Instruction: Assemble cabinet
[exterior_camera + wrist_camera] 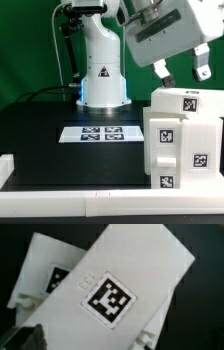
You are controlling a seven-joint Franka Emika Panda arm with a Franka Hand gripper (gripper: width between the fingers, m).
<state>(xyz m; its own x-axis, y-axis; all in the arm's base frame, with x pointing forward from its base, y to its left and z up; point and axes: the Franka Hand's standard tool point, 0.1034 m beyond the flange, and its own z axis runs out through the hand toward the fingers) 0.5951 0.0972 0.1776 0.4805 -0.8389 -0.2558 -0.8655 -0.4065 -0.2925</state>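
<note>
At about four o'clock on the black table we see the cabinet standing, our gripper poised just above it, fingers spread apart and holding nothing.

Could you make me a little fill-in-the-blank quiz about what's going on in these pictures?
1. The cabinet is coloured ____.
2. The gripper hangs ____ the cabinet, not touching it.
3. The marker board lies flat on the table, whose top is coloured ____.
4. The black-and-white squares on the cabinet are called ____.

Missing words: white; above; black; tags
</note>
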